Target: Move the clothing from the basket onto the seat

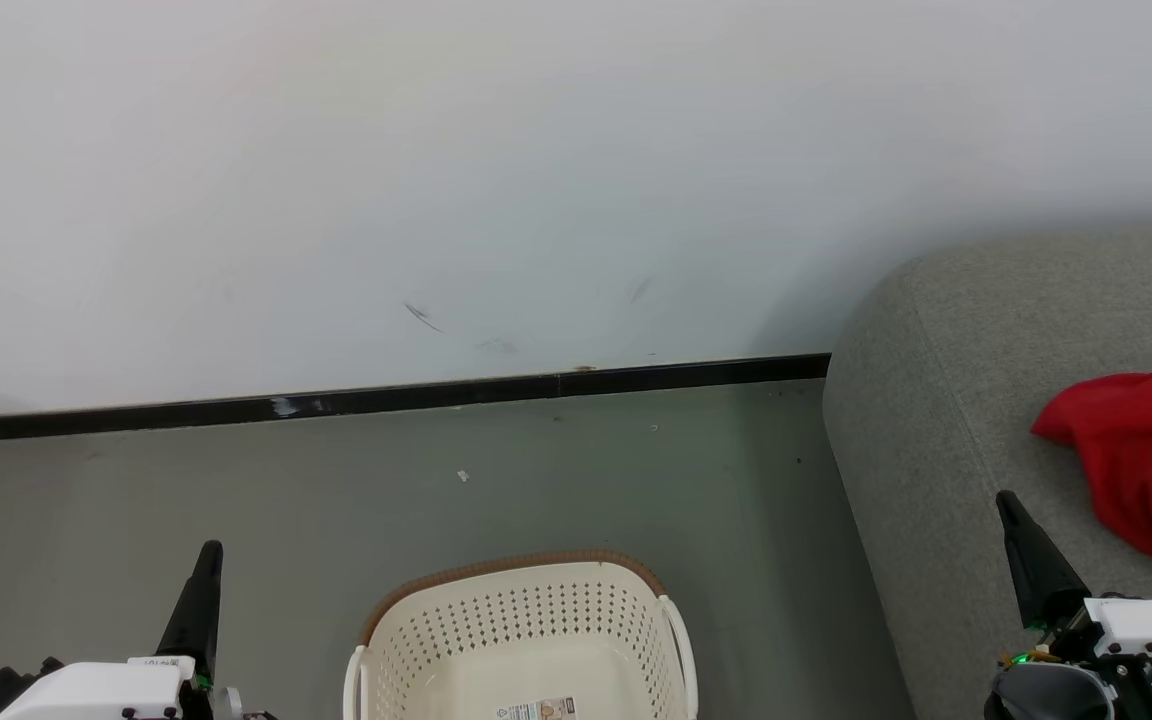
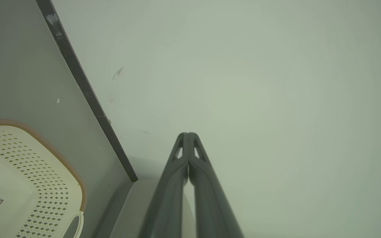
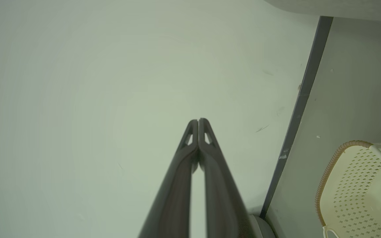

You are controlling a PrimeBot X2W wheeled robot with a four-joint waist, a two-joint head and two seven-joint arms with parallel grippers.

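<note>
The cream-white basket point(image 1: 526, 640) with a brown rim stands on the floor at the bottom middle; what I see of its inside holds only a label. A red garment point(image 1: 1146, 455) with a bit of white trim at its lower edge lies on the grey seat point(image 1: 946, 400) at the right. My left gripper point(image 1: 208, 548) is shut, left of the basket, holding nothing. My right gripper point(image 1: 1004, 497) is shut over the seat's front, just left of the red cloth. The left wrist view shows the basket point(image 2: 28, 178) beside the shut left gripper point(image 2: 187, 133); the right wrist view shows the basket point(image 3: 359, 185) and the shut right gripper point(image 3: 198, 119).
A pale wall point(image 1: 436, 180) with a dark baseboard point(image 1: 386, 397) runs behind the grey floor point(image 1: 586, 470). Both wrist cameras face that wall.
</note>
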